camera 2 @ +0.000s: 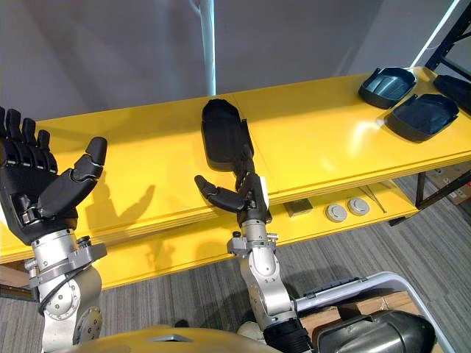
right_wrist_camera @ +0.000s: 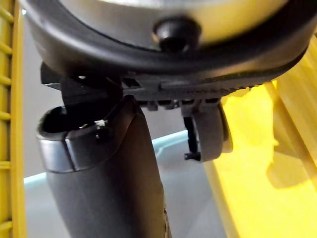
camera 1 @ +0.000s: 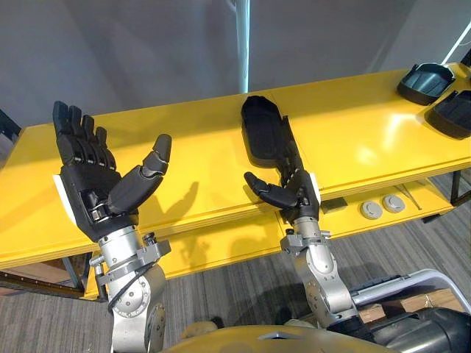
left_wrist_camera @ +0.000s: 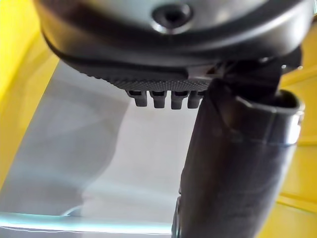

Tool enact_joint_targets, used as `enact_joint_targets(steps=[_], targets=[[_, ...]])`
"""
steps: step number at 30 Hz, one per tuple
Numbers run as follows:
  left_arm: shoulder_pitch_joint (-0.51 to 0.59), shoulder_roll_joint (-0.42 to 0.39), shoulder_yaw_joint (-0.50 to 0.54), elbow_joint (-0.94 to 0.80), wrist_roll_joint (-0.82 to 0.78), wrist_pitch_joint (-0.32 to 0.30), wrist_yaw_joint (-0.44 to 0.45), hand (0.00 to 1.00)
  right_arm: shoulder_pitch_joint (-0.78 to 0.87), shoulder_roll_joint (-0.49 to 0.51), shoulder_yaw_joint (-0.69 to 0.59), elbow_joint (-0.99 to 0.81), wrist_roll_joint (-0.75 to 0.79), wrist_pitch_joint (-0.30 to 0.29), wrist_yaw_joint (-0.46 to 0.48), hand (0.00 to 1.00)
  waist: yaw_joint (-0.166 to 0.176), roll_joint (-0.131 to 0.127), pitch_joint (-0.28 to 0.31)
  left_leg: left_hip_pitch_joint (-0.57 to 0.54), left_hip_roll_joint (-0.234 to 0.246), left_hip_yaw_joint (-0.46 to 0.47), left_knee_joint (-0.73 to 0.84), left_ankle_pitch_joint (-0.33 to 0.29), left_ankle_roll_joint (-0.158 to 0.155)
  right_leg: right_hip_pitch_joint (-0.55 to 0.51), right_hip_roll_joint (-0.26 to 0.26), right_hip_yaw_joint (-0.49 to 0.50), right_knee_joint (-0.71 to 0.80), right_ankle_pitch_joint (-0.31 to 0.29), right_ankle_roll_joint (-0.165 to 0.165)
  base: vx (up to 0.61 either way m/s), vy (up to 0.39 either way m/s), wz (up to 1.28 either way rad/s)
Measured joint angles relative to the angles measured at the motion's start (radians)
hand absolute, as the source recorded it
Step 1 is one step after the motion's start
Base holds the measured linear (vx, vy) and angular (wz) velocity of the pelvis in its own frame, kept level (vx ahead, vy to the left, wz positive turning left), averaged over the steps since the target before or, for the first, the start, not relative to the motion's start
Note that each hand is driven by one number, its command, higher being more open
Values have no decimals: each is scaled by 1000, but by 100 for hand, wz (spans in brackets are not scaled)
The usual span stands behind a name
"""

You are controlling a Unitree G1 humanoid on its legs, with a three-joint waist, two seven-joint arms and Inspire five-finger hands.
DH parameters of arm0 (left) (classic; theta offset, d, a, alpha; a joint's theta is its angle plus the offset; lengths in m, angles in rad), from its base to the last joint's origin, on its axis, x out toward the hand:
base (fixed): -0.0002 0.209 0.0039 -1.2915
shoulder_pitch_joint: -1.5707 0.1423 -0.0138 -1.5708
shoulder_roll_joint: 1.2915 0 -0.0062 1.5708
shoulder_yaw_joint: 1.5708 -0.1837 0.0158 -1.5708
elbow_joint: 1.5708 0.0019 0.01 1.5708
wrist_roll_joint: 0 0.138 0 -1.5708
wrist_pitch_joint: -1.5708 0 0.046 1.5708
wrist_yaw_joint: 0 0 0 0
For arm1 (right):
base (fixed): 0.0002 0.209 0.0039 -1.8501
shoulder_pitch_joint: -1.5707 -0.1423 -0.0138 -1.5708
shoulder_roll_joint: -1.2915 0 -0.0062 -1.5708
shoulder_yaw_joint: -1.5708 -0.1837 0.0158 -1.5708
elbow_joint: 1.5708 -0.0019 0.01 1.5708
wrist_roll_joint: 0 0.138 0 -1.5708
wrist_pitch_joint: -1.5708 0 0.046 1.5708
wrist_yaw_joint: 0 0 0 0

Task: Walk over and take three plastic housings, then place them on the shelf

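looking down from close in, we find our left hand (camera 1: 92, 173) raised before the near edge of the yellow table (camera 1: 184, 162), palm up, fingers straight and spread, thumb out, holding nothing. our right hand (camera 1: 288, 193) is to its right, flat and empty too, with the thumb stuck out sideways. its fingers (camera 1: 288, 158) are straight and reach over the table edge to the near right side of a long black plastic housing (camera 1: 262, 125); we cannot tell whether they touch it. below the table top, on the lower yellow shelf (camera 1: 221, 246), sit a small dark block (camera 1: 333, 205) and two grey round discs (camera 1: 372, 210) side by side. the long housing lies flat on the table top, near its middle. well apart from it, at the far right end of the table, lie three more dark housings (camera 1: 425, 82), hollow side up, close beside one another. behind the table stands a grey wall (camera 1: 147, 44).
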Motion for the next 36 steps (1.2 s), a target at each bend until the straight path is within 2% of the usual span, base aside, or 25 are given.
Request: enact_joint_targets(steps=[12, 28, 33, 36], targets=[[0, 0, 1, 11, -4, 0, -23, 100, -71, 16, -44, 91, -41, -3, -82, 100, 22, -4, -2, 15, -1, -5, -2, 1, 1, 27, 1, -9, -16, 6, 1, 3, 2, 1], [0, 0, 12, 22, -9, -1, -66, 100, -101, 27, -71, 112, -72, -4, -94, 100, 22, -12, -2, 17, -2, -12, -5, 2, 2, 29, 1, -10, -17, 6, 1, 0, 0, 0], [-1, -1, 39, 21, -12, -3, -78, 100, -19, 43, -53, -145, -29, -8, -4, 100, 21, -16, -1, 31, 2, 18, -18, -2, -1, 27, 7, 21, -26, 10, 3, 5, 15, -14], [-14, 0, 45, 21, -58, -4, -117, 100, -8, 36, -64, -246, -28, -50, 72, 100, 16, -35, -11, 35, 6, 44, -11, -15, 0, 26, 12, 44, -33, 13, 3, 9, 20, -26]])
